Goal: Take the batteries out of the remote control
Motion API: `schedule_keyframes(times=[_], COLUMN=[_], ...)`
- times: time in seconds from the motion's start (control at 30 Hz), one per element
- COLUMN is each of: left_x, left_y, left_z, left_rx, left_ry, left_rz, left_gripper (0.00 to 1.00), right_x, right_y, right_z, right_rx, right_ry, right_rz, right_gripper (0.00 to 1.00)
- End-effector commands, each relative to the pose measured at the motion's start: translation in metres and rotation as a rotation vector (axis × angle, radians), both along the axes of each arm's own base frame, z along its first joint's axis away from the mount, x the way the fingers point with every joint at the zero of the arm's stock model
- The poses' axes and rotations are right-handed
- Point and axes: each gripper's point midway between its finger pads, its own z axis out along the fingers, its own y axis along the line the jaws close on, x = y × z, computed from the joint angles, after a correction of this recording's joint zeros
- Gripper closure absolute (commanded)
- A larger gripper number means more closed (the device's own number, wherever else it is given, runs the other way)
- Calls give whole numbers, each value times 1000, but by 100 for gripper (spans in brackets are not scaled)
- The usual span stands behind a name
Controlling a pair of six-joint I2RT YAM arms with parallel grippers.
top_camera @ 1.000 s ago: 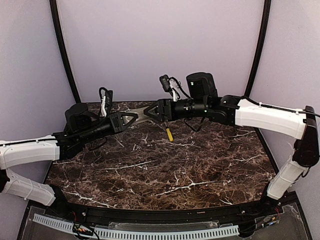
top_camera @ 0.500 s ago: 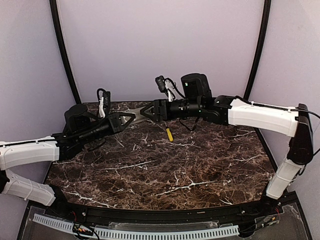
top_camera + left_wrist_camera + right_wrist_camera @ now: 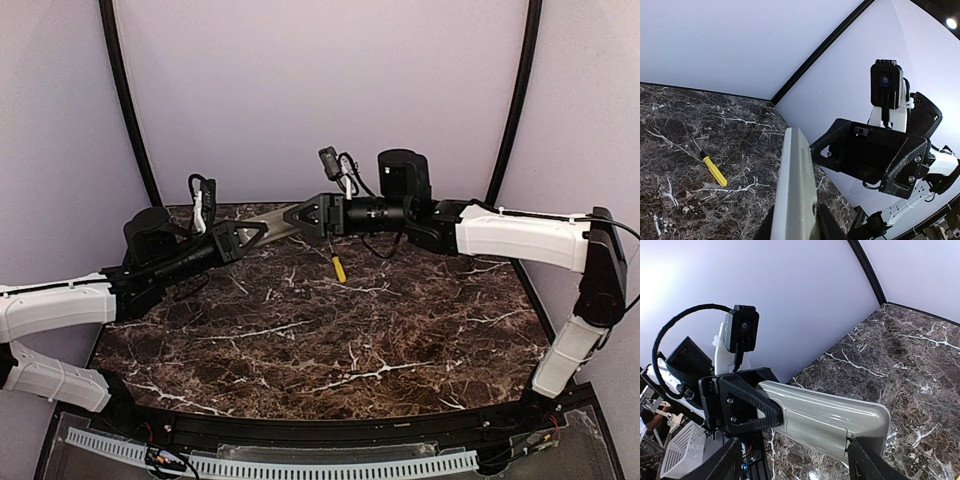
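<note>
The remote control is a grey-beige bar held in the air over the back of the table, also visible from above. My left gripper is shut on its left end, and its black fingers clamp that end. The flat battery cover still sits closed on the remote's face. My right gripper is open at the other end, with one fingertip against the remote's edge by the cover. The batteries are hidden. In the left wrist view the remote rises edge-on between my left fingers.
A yellow-handled screwdriver lies on the dark marble table below the remote, also seen in the left wrist view. Lilac walls and black frame poles close in the back and sides.
The right gripper has barely moved, but its wrist has turned. The left gripper has shifted slightly left, so more of the remote shows between the two.
</note>
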Motion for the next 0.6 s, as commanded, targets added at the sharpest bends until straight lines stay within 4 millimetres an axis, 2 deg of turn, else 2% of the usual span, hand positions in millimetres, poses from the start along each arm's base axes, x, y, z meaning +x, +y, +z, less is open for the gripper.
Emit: schedule_keyframes(times=[0.0,0.33,0.57], left_x=[-53,-64,-66], left_y=[-18,-18,-16], left_z=[67,75,76], left_rx=[-138,-123,-109], left_ry=[-225,-283,-304], left_rz=[-245,-289,-285], left_gripper=[100,100,100], right_x=[-30,-37,-48], right_y=[13,10,6], right_z=[-13,-14,-7], right_rx=[30,92,151], right_ry=[58,94,111], right_rz=[155,233,320], right_gripper=[29,28,29])
